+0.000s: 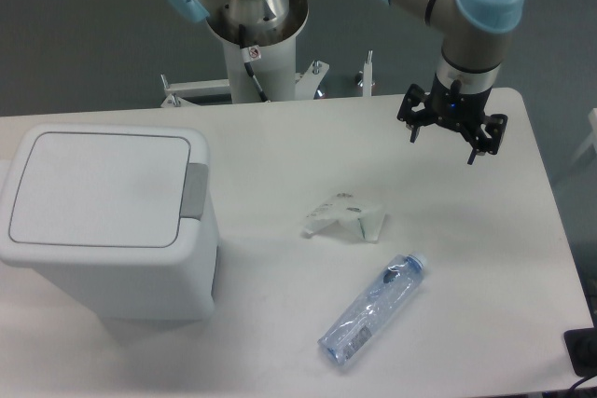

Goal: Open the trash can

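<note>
The trash can (103, 230) is a large boxy white bin at the left of the table. Its flat lid (98, 188) is shut and lies level. A grey push-button tab (194, 191) sits on the rim at the lid's right edge. My gripper (445, 144) hangs over the far right part of the table, well to the right of the bin and apart from it. Its two dark fingers (414, 128) are spread apart with nothing between them.
A crumpled white paper piece (343, 216) lies mid-table. A clear plastic bottle with a blue cap (373, 309) lies on its side near the front. The arm's base (252, 34) stands behind the table's (485, 258) far edge.
</note>
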Robot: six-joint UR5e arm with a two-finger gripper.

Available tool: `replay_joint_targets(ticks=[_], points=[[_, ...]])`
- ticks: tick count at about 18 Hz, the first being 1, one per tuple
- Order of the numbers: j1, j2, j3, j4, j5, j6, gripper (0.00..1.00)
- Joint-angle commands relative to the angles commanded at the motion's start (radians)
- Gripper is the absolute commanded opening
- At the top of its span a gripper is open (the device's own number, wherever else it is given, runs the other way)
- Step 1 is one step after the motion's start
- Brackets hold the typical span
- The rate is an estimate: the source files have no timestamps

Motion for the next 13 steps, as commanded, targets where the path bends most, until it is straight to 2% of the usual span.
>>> replay_joint_targets(ticks=[7,10,13], points=[[-0.005,0.006,0.000,0.002,-0.006,0.002,1.00],[-0.006,0.005,-0.005,0.003,-0.052,-0.002,1.00],[-0.008,0.012,-0.008,0.011,-0.090,-0.116,1.00]])
